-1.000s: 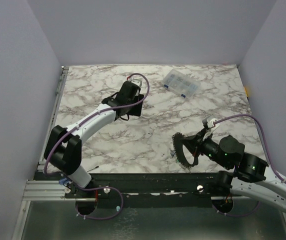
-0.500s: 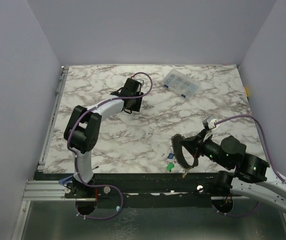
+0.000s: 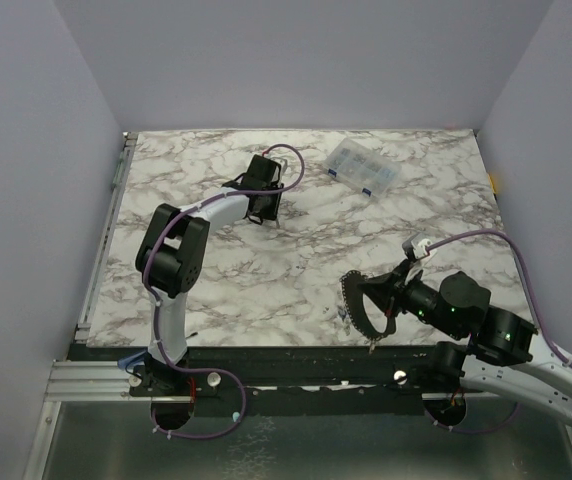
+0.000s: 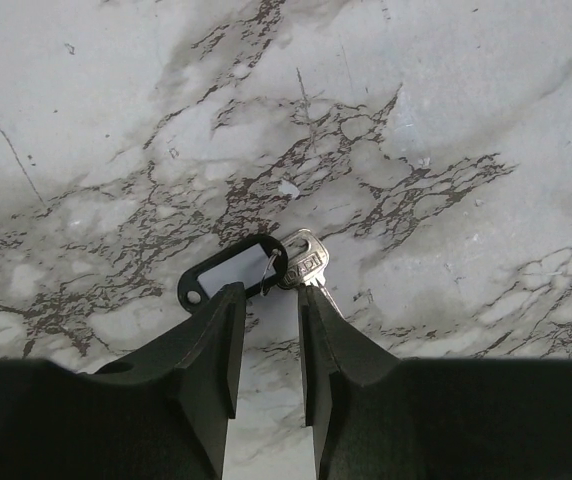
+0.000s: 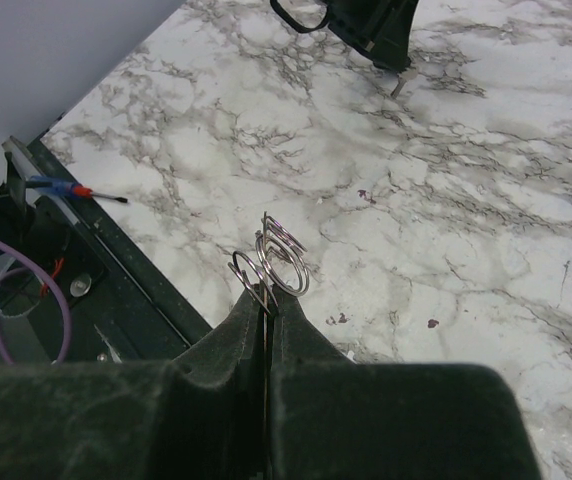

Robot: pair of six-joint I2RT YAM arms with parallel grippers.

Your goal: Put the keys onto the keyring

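A silver key (image 4: 307,262) joined by a small ring to a black-rimmed oval tag (image 4: 228,275) lies flat on the marble. My left gripper (image 4: 269,298) hangs just above them with its jaws a narrow gap apart and nothing between them; in the top view it (image 3: 263,203) is at the far middle of the table. My right gripper (image 5: 268,300) is shut on the keyring (image 5: 266,285), seen edge-on as a thin wire carrying small split rings (image 5: 284,262). From above, the keyring (image 3: 358,303) stands at the right gripper (image 3: 381,300) near the front edge.
A clear compartment box (image 3: 363,167) lies at the far right of the marble table (image 3: 436,200). A blue and red screwdriver (image 5: 66,188) rests on the black front rail (image 5: 131,280). Grey walls close in the left, right and back sides.
My left gripper's jaws have narrowed over the key and tag, and that arm's elbow has swung up and in. The right gripper still holds the keyring, shifted slightly.
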